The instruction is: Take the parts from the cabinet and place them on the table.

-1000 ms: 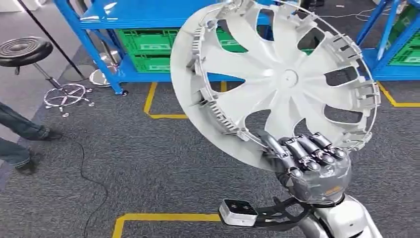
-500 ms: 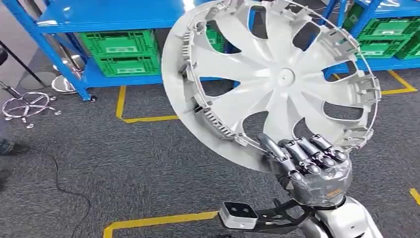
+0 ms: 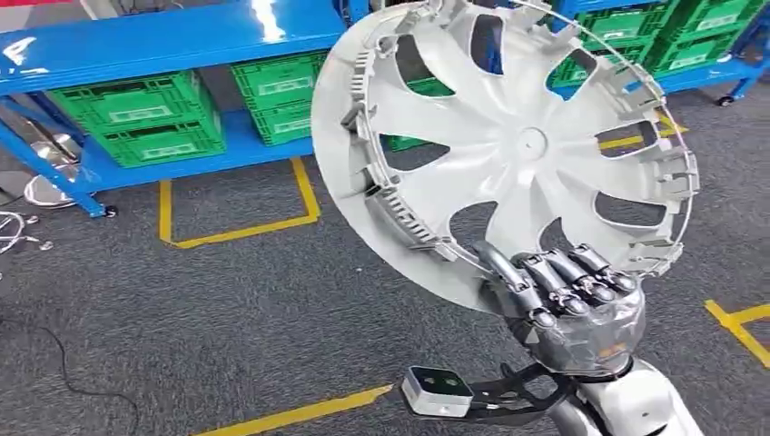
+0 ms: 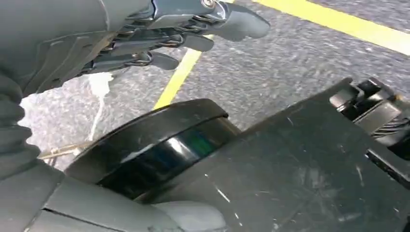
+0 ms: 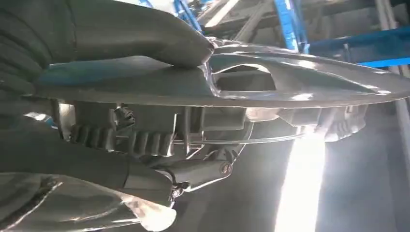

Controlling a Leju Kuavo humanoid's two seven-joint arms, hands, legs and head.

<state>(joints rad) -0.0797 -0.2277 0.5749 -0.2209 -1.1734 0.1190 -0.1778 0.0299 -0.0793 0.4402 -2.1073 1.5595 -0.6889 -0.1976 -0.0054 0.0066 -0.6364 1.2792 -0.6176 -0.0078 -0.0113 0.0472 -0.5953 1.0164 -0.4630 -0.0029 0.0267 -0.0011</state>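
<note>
Right hand point(image 3: 574, 304) is gripping the wheel cover point(image 3: 508, 145) by its lower rim, disc standing up above it; left hand point(image 4: 159, 34) hangs loose, holding nothing.

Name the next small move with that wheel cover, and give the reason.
Probably keep turning toward the table with the grip unchanged: the right hand holds the wheel cover by its rim, upright above carpet, with blue shelves ahead and no table in sight.
</note>
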